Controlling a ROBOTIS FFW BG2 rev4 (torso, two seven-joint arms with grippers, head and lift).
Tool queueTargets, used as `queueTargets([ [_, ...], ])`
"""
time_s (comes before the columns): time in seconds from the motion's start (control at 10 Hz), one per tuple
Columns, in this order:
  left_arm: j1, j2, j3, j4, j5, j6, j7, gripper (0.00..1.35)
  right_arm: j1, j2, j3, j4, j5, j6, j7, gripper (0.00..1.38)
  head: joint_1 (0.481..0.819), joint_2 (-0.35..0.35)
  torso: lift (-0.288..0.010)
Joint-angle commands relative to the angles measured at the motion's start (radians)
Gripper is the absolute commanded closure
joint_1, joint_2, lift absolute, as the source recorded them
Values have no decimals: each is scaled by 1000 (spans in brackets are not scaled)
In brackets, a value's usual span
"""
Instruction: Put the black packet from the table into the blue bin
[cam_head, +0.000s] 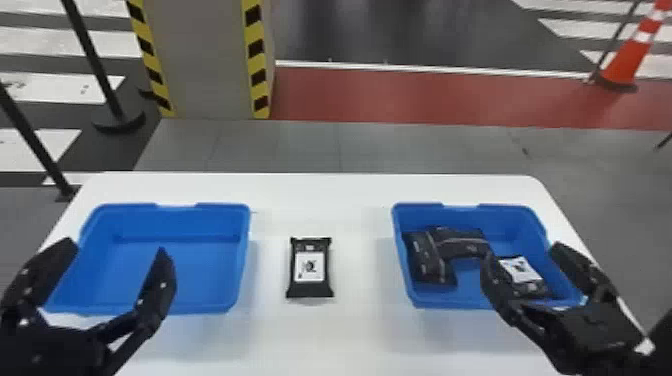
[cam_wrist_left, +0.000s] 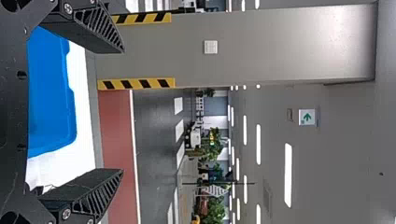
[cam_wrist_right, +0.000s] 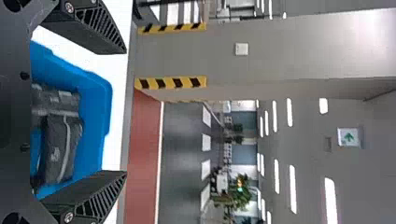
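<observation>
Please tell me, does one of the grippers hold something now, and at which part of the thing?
Nothing is held: the left gripper and the right gripper are both open and empty.

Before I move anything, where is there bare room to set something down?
The table is bare either side of the black packet, between left bin and right bin, and towards its far edge. The left bin's floor is bare too. Crowded: right bin, holding other packets.
</observation>
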Motion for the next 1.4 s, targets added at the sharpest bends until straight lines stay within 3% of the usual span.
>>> queueTargets([
  [0.0,0,0,0,2,0,-2,0,116,-133,-18,85,128,33,28,4,93,695,-16,-110],
  [0.3,-5,0,-4,-1,0,5,0,116,-390,-52,253,320,69,178,47,91,695,68,-110],
  [0.7,-10,0,-6,2,0,10,0,116,-569,-72,440,445,112,350,47,90,695,197,-110],
  [1.3,-37,0,-24,9,-10,22,0,116,-798,-67,610,718,102,406,-10,76,695,270,-110],
])
